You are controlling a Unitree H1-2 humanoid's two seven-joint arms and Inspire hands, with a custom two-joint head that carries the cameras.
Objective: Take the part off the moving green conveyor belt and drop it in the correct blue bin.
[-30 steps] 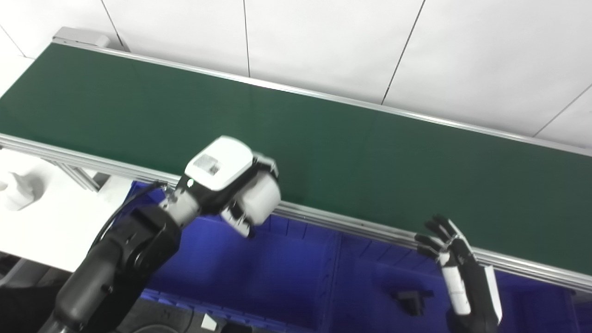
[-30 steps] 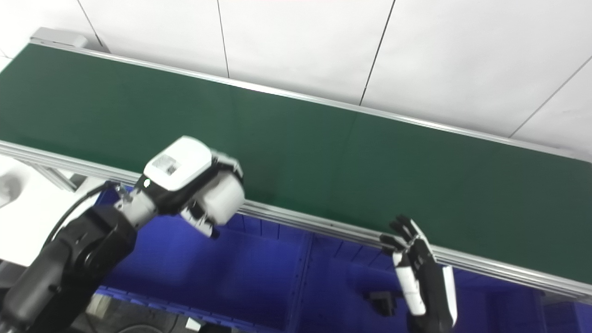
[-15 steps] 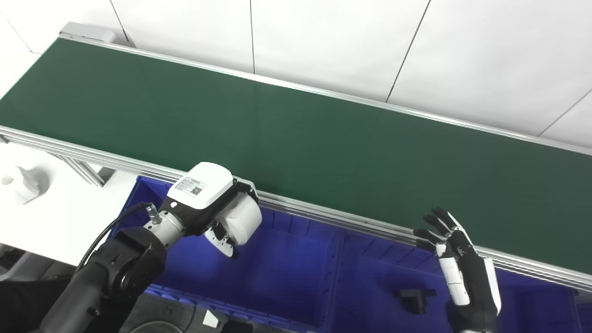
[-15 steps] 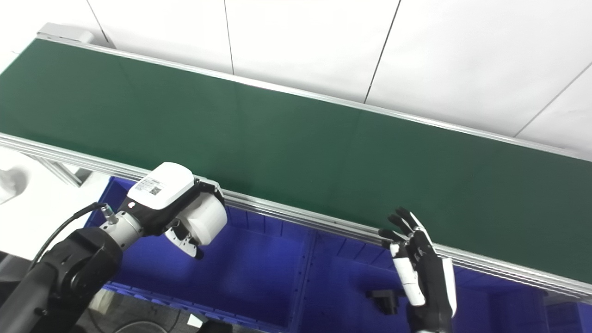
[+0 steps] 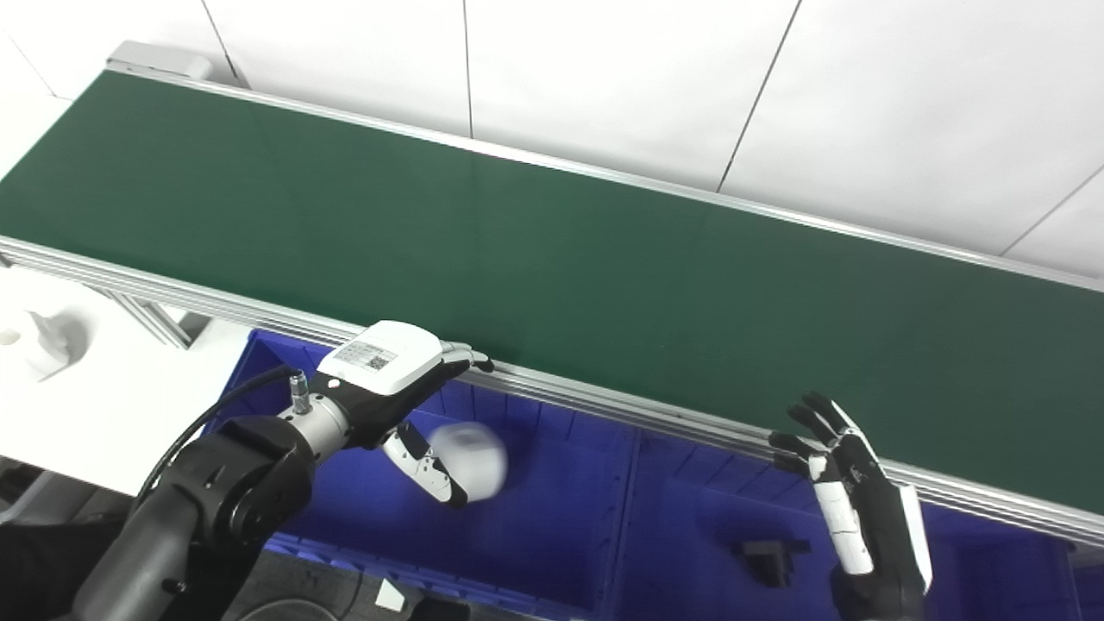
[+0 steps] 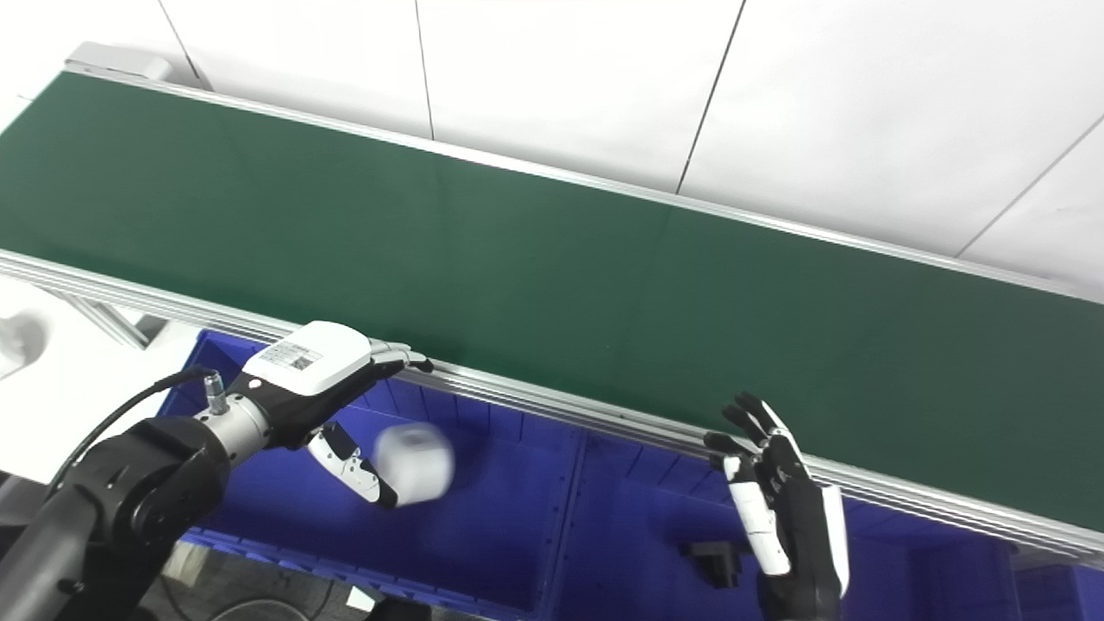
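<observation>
My left hand is spread open, white part blurred just below it over the left blue bin; risk: bounce-out off the bin floor.

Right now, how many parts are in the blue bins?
2: a blurred white part over the left bin beside the open left hand; a black part in the middle bin. Others may be hidden.

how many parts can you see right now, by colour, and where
white parts: 2, one blurred, just below the open left hand, over the left blue bin, one on the white table at the far left — white part
black parts: 1, lying in the middle blue bin — black part
parts on the green belt: 0
total: 3
</observation>
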